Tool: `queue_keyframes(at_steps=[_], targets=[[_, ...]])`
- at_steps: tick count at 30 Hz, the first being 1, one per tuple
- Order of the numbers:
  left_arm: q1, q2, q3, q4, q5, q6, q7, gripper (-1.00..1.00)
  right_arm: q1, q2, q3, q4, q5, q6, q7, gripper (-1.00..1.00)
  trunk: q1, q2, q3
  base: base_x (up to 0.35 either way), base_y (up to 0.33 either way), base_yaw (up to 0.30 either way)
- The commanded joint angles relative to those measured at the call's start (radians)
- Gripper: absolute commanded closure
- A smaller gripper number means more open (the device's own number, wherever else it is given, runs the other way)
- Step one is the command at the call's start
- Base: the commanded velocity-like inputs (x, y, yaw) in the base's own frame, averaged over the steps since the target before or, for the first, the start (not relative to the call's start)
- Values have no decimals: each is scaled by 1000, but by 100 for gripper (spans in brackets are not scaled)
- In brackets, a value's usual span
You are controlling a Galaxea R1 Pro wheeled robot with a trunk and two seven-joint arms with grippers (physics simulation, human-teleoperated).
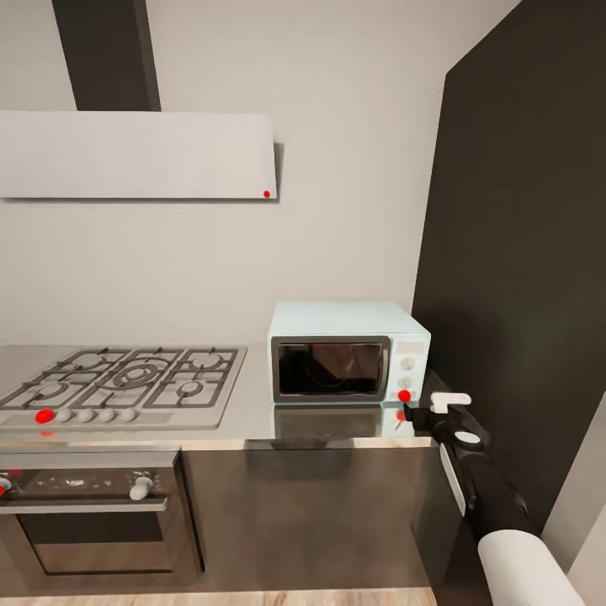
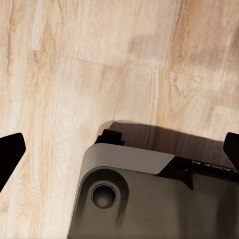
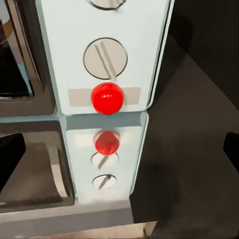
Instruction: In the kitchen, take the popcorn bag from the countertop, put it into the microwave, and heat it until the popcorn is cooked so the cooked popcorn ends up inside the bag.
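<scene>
Right tool [image 1: 410, 411] spread wide — just before microwave [image 1: 345, 349] red button [image 3: 107, 98], door shut.

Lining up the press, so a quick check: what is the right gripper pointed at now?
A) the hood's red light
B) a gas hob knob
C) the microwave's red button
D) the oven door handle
C: the right gripper sits just in front of the red button on the microwave, and the right wrist view centres on that button.
</scene>
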Motion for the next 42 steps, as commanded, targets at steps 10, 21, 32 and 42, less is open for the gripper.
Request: queue_keyframes(at_steps=[10, 21, 32, 42], targets=[[-1, -1, -9, 0, 8, -3, 3, -100, -1, 0, -3, 6, 9, -11, -6, 100, 0, -1, -1, 0, 0, 0], [-1, -1, -9, 0, 9, -3, 3, -100, -1, -2, 0, 4, 18, -7, -2, 100, 0, -1, -1, 0, 0, 0], [-1, -1, -9, 0, 8, -3, 3, -100, -1, -4, 0, 5, 12, -7, 5, 100, 0, -1, -1, 54, 0, 0], [-1, -1, -9, 0, 8, -3, 3, -100, -1, -5, 2, 14, 7, 2, 12, 100, 0, -1, -1, 80, 0, 0]])
